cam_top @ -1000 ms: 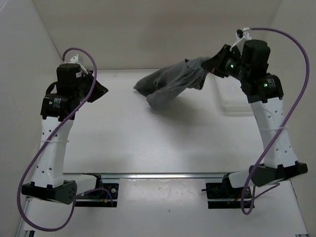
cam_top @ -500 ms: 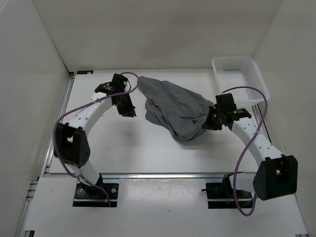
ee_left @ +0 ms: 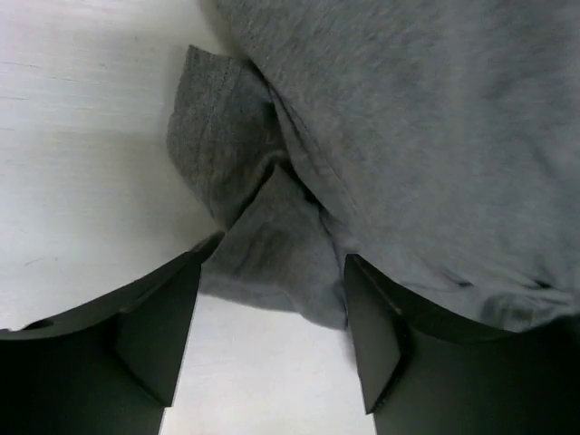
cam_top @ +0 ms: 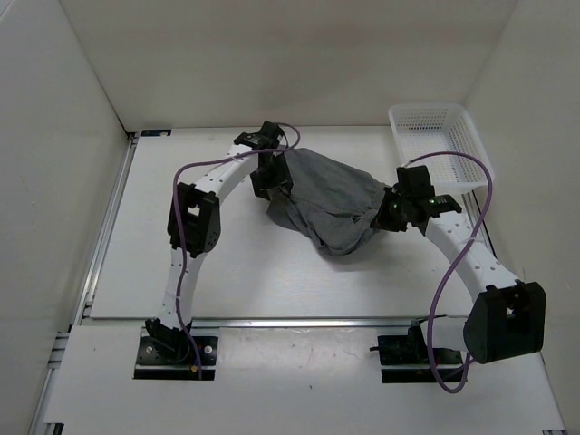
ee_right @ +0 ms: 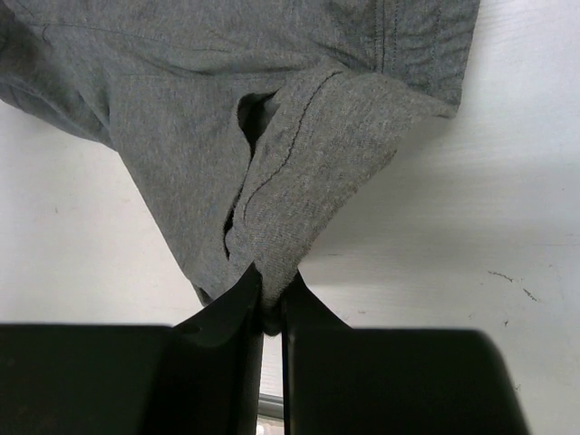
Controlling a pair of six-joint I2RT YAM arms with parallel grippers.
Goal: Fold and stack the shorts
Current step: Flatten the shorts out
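The shorts (cam_top: 326, 204) lie in a rumpled heap on the desk (cam_top: 208, 272). Their long axis runs slantwise from the left tool (cam_top: 272, 175) at one end to the right tool (cam_top: 390, 217) at the other, so each tool meets the cloth at its own end and neither has to reach across. The right tool is clenched on a puckered fold of hem, which is pinched tight between its fingers (ee_right: 231, 313), and the rest of the fabric spreads away ahead of it. The left tool is released: its fingers (ee_left: 154, 331) stand wide apart, straddling a folded corner of grey cloth that lies just ahead of them and partly between them, not yet gripped. The coming move probably turns on that corner, since closing there would give the left tool the end opposite the right tool's hold. The white basket (cam_top: 426, 109) sits beyond the right tool, apart from the cloth. Half a second ago the left tool was off the cloth on the side away from the right tool, with bare desk between; now it is over the cloth's edge. A second ago the shorts hung in the air from the right tool alone, with the left arm drawn back.
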